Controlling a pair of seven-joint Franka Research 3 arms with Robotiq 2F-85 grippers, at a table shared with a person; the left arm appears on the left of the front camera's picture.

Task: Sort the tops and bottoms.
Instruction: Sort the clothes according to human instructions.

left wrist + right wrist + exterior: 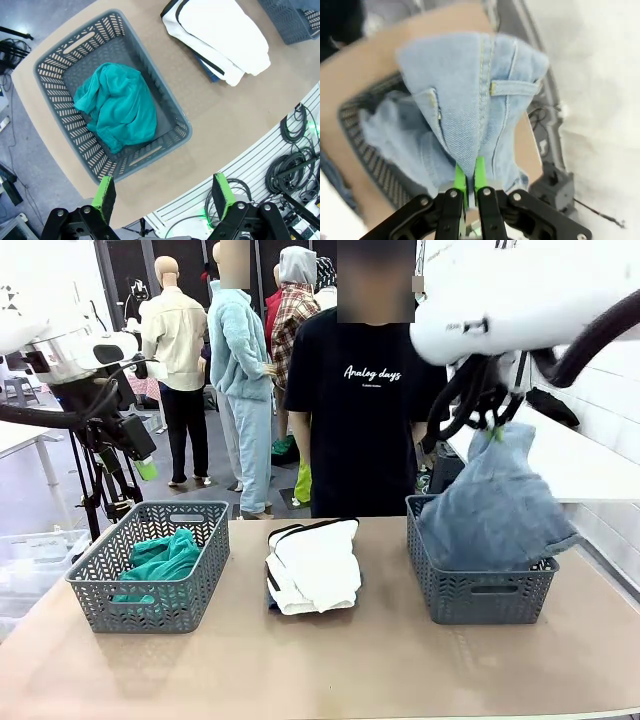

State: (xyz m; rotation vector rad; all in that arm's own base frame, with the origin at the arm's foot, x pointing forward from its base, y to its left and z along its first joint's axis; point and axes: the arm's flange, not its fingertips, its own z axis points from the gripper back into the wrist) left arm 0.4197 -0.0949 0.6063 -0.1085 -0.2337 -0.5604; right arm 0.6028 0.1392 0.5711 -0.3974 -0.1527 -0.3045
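The teal-green top [160,558] [120,107] lies crumpled in the left grey basket [95,585] [50,65]. My left gripper [145,465] [164,192] hangs open high above that basket, holding nothing. The pale-blue denim bottoms [495,510] [475,95] hang from my right gripper [495,430] [469,175], which is shut on the fabric's top edge. Their lower part rests in the right grey basket [490,602] [365,145]. White bottoms with black edging [318,562] [220,35] lie folded mid-table on darker-blue denim [206,67].
A person in a black T-shirt [365,410] stands at the far side of the table, behind the folded pile. The brown tabletop [330,670] runs bare along the near edge. Cables [295,165] hang below the table's edge in the left wrist view.
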